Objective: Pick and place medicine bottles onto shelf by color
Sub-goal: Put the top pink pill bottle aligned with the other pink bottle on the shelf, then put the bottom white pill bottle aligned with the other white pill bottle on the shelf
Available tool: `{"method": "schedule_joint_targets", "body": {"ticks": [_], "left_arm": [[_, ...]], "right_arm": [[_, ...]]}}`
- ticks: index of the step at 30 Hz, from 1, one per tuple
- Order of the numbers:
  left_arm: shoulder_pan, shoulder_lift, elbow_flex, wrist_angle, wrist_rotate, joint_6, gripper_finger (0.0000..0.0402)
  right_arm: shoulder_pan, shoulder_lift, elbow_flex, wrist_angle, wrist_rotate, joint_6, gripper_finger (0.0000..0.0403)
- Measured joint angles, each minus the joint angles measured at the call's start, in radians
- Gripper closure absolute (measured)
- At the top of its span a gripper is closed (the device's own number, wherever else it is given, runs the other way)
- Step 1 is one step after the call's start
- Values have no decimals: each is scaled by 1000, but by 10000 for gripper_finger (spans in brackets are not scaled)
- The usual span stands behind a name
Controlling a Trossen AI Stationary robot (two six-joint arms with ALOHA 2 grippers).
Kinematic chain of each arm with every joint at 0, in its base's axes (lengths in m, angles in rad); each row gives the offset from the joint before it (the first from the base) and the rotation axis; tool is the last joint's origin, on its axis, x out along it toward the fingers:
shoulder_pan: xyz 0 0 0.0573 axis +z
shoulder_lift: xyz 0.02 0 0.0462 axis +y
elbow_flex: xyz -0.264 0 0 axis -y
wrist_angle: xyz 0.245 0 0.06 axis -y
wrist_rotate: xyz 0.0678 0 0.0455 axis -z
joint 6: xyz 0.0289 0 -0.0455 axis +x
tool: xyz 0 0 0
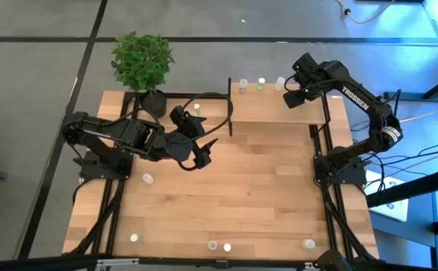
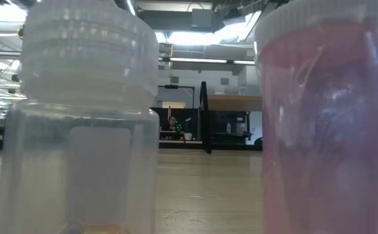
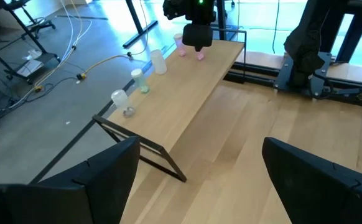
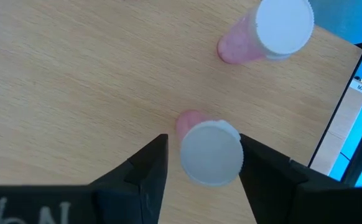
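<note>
Medicine bottles sorted along the far edge of the shelf [image 1: 279, 113], pale-capped ones to the left, pinkish ones at the right end, so like sits with like. Newest pink bottle [image 4: 211, 154] upright on the shelf's wood, close beside a second pink bottle [image 4: 274, 31], evidently set there to join its colour group. Flanked by the right end effector [image 1: 292, 98], pointing straight down over it: fingers a little wider than the cap, a sliver of gap on one side, the other side at or almost at the cap, so probably let go rather than gripped. Kept vertical, likely so a straight lift clears the cap without tipping the neighbour. Further out, left end effector [image 3: 199, 162] spread wide and holding nothing, low over the counter [image 1: 241, 196] just left of the shelf, facing along it. Loose bottles [image 1: 213, 245] scattered near the counter's near edge, not yet sorted.
</note>
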Motion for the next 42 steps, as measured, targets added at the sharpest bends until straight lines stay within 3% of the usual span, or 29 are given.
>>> {"method": "schedule_joint_targets", "body": {"ticks": [8, 27, 31, 36, 42], "left_arm": [[0, 0, 0, 0, 0, 0, 67], [0, 0, 0, 0, 8, 0, 67], [0, 0, 0, 0, 8, 0, 67], [0, 0, 0, 0, 8, 0, 67], [-6, 0, 0, 0, 11, -3, 67]], "right_arm": [[0, -5, 7, -5, 0, -4, 217], [1, -5, 178, -123, -1, -10, 217], [8, -5, 256, -143, -62, -46, 217], [79, -22, 364, -163, -133, -98, 217], [252, -107, 409, -194, -140, -116, 217]]}}
